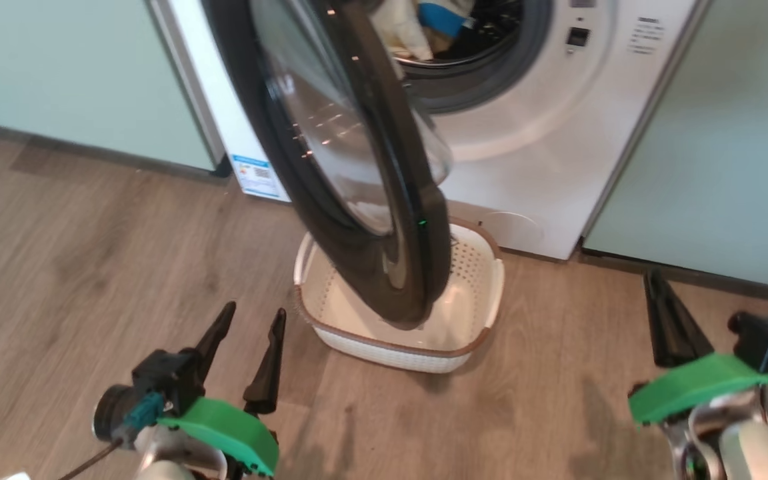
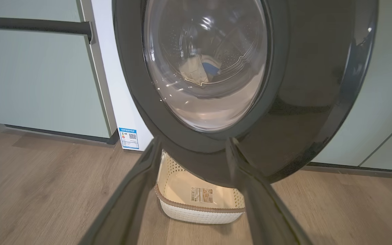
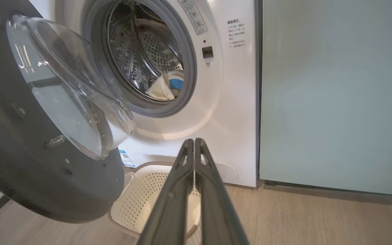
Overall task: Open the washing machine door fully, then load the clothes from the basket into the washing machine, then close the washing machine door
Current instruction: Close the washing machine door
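**Door partway open, both arms low**

The left end effector (image 1: 256,310) sits low, just left of the basket (image 1: 474,293). Its fingers are spread wide with nothing between them, aimed at the outer face of the washing machine door (image 1: 331,220). The right end effector (image 1: 653,277) is off to the basket's other side, fingers pressed flat together on nothing, pointing at the washing machine (image 1: 544,133). The door swings out over the basket on the floor (image 1: 91,253). The clothes (image 1: 411,30) are in the drum.

The head camera looks steeply down from behind the left pincer (image 1: 256,309) and right pincer (image 1: 652,277). The wrist cameras sit low, sighting along them. All three share the washing machine door (image 2: 305,102) and the basket (image 1: 481,287).
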Motion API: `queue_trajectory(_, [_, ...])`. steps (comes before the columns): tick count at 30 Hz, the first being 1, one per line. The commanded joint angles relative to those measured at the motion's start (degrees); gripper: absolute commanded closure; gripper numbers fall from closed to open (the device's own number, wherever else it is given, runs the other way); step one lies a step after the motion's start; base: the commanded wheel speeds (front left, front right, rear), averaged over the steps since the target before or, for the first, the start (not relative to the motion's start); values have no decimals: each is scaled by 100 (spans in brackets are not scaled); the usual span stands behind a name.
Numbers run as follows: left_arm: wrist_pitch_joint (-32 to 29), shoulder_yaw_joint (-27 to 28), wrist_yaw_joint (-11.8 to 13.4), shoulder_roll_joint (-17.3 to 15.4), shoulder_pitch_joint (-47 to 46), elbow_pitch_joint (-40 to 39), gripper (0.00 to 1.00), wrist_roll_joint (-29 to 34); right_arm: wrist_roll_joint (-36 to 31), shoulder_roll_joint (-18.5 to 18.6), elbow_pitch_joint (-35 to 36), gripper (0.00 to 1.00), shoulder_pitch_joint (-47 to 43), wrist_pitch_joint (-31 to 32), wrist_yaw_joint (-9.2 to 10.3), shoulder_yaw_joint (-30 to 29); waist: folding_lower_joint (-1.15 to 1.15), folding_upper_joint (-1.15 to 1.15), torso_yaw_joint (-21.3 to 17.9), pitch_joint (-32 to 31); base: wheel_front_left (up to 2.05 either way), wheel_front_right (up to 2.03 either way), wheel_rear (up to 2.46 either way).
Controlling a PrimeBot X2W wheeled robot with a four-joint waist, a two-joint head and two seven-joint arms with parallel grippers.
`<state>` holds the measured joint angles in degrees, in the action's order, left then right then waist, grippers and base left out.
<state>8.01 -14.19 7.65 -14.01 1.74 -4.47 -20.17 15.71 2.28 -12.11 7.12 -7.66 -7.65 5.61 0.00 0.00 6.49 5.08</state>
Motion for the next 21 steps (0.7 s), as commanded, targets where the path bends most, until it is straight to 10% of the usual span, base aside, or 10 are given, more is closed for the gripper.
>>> queue_trajectory(1, [43, 179, -14, -37, -330, -138, 0, 58, 39, 60, 182, 100, 400, -100, 16, 161, 0, 0, 146, 3, 0, 0, 0])
queue_trajectory(21, [115, 102, -3, -93, -413, -73, 0, 50, 803, 60, 1955, 100, 2615, 203, 16, 2118, 0, 0, 683, -154, 0, 0, 0])
